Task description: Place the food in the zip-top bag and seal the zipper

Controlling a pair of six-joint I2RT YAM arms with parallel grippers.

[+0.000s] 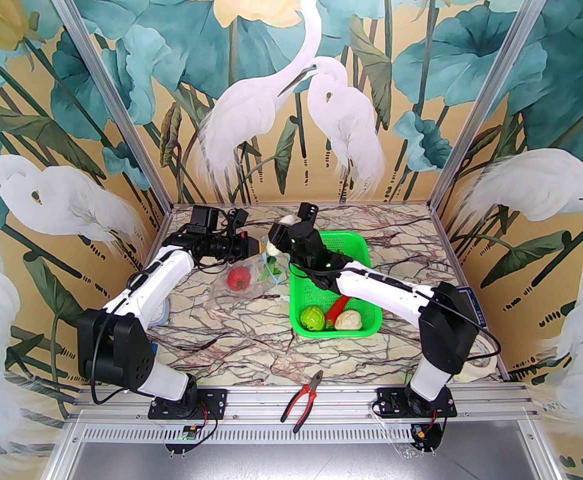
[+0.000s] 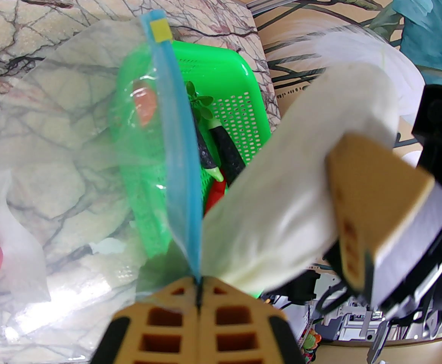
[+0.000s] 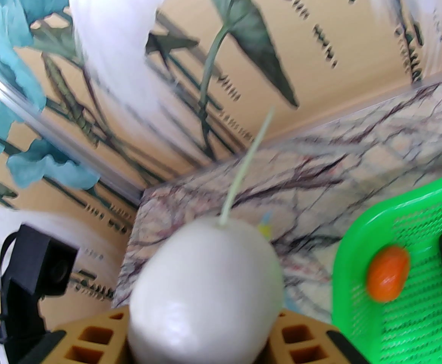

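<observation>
Crinkly clear bag [image 2: 65,120] — glossy radish [image 3: 206,290]

On my screens I list: zip-top bag [image 2: 54,108], clear; zipper [image 2: 179,127], light blue (a yellow tab at one end); radish [image 3: 206,290], glossy white; red tomato [image 1: 238,279]; orange tomato [image 3: 388,273]; cabbage [image 1: 313,317], green; cauliflower [image 1: 347,320], cream; chili [image 1: 339,307], red; basket [image 1: 336,336], bright green, perforated mesh; table [image 1: 241,338], cream marble with dark reddish veins; pliers [image 1: 302,397], red and black handles.
</observation>
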